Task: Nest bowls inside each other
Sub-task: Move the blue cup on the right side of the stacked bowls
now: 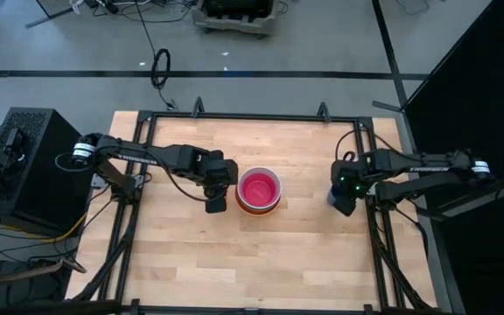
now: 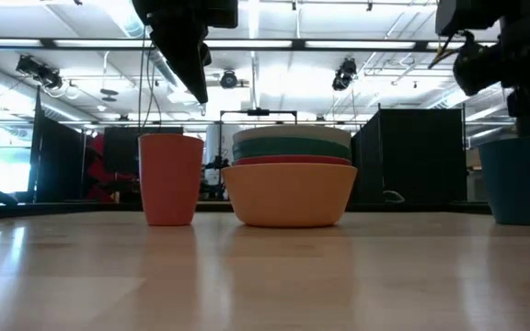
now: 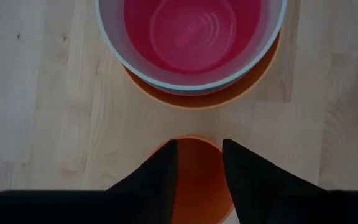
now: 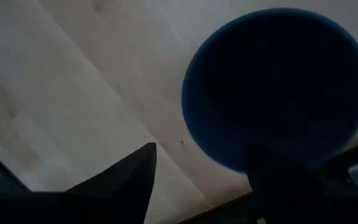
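No brand, label or writing can be read anywhere except on the arms.

The bowls (image 1: 259,190) sit nested in one stack at the centre of the high view, on the wooden surface (image 1: 261,262). From above, the pink bowl (image 3: 194,31) lies innermost inside a white rim. In the low view the orange-yellow bowl (image 2: 289,193) is outermost, with red, teal and white rims layered above it.

An orange cup (image 2: 170,178) stands just left of the stack in the low view. The left claw (image 1: 216,198) hangs above it, its fingers (image 3: 157,180) slightly apart over the cup's mouth; whether they touch the cup is unclear.

A dark blue cup (image 4: 278,87) stands at the right of the high view. The right claw (image 1: 343,198) hovers above it, fingers spread, holding nothing.
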Robot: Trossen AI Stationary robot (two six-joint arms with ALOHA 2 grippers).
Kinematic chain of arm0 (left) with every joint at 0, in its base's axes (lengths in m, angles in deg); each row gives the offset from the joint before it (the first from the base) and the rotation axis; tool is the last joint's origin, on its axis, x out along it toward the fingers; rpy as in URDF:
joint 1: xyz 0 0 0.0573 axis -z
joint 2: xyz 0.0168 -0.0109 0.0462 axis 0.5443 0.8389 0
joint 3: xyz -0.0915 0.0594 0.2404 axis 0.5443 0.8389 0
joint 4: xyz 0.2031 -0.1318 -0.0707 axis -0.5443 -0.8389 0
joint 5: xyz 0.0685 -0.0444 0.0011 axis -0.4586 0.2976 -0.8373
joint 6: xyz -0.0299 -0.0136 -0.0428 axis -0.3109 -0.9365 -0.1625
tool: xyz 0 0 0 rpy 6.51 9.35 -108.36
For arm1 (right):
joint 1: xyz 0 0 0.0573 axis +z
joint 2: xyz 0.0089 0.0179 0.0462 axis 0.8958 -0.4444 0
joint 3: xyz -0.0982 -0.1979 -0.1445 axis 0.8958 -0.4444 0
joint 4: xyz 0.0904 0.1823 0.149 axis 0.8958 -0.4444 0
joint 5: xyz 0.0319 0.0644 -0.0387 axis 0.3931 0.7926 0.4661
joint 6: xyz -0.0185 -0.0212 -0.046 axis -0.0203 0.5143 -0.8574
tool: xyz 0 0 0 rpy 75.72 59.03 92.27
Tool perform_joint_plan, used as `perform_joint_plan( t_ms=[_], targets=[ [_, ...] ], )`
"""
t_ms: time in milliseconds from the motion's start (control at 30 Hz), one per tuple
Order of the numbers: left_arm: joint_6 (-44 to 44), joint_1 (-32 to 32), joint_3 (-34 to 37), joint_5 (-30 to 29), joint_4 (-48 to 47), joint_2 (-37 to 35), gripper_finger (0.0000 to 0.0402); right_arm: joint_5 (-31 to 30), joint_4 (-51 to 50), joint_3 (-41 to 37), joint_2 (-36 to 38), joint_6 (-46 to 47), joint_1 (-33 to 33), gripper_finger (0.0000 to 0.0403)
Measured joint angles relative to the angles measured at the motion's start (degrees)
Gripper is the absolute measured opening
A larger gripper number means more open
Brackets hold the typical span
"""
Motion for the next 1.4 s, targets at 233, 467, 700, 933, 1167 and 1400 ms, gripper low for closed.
perform_joint_plan(
  t_ms=[233,467,700,933,1167,1400],
  targets=[
    [0.0,0.0,0.0,0.0,0.0,0.0,0.0112,-0.2,3.0,-2.7,-1.9,0.5,0.1,0.0101],
    [-0.1,0.0,0.0,-0.4,-0.1,0.0,0.0111,-0.8,6.7,-4.4,-3.1,0.9,0.2,0.0016],
    [0.0,0.0,-5.4,-5.7,-1.3,-0.1,0.0103,-0.9,15.1,-2.2,-3.5,2.8,-0.2,0.0001],
    [-1.0,-0.5,-7.7,-9.3,-0.5,-2.1,0.0088,-4.5,17.8,5.5,-9.7,-1.2,0.2,0.0],
    [-3.9,-0.8,-5.8,-11.4,2.0,-6.8,0.0049,-7.1,14.1,12.7,-18.2,-9.3,1.0,0.0],
    [-6.9,-1.2,-3.6,-13.4,4.8,-11.6,0.001,-9.6,10.7,19.6,-26.4,-17.3,1.9,0.0]
  ],
)
